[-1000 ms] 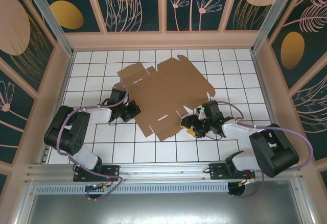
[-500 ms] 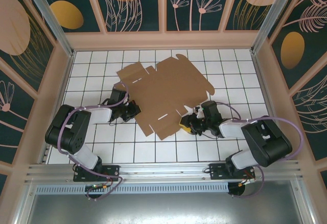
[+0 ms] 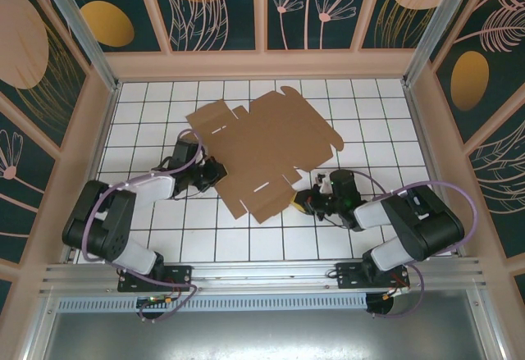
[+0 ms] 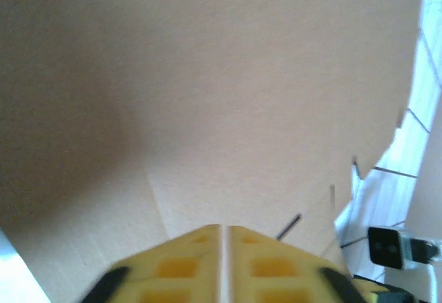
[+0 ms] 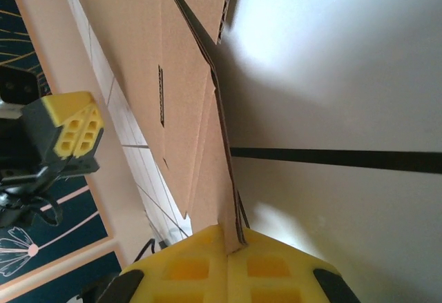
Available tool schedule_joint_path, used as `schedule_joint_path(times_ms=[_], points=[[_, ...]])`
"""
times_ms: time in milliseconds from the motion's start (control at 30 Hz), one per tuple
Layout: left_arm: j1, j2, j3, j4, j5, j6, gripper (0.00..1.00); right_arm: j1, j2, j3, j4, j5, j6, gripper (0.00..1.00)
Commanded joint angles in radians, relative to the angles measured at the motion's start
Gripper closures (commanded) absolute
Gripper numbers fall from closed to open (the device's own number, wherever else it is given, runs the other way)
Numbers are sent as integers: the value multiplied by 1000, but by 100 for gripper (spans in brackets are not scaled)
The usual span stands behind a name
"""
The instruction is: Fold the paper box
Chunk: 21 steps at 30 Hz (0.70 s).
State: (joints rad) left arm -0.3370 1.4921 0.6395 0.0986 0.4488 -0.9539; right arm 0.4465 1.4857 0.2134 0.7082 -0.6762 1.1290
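The paper box (image 3: 262, 143) lies as a flat brown die-cut sheet on the white grid table (image 3: 148, 106). My right gripper (image 3: 300, 202) is at its near right corner. In the right wrist view it (image 5: 231, 237) is shut on the edge of a cardboard flap (image 5: 224, 179), which stands between the yellow fingertips. My left gripper (image 3: 215, 171) sits at the sheet's left edge. In the left wrist view its tips (image 4: 222, 227) stand a thin slit apart with nothing between them, pointing at the cardboard surface (image 4: 207, 75).
Pink walls (image 3: 262, 65) close the table on three sides. Bare tiles lie in front of the sheet (image 3: 246, 241). The left gripper's yellow fingers (image 5: 69, 127) show across the sheet in the right wrist view.
My right gripper has stayed at the sheet's near right flap and shut on it. My left gripper has shifted slightly up and right along the left edge.
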Motion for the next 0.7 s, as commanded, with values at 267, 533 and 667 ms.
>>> schedule_joint_path(times_ms=[267,533,667], points=[[158,-263,-145,-55,-30,-118,26,-53,-64,-69,186,-47,89,100],[159,-138,-231,249,41,-238,24,-74,-150,-90,206,-79,131,100],[160,-77,-229,392,63,-283,24,-75,-176,-96,204,-92,135,100]])
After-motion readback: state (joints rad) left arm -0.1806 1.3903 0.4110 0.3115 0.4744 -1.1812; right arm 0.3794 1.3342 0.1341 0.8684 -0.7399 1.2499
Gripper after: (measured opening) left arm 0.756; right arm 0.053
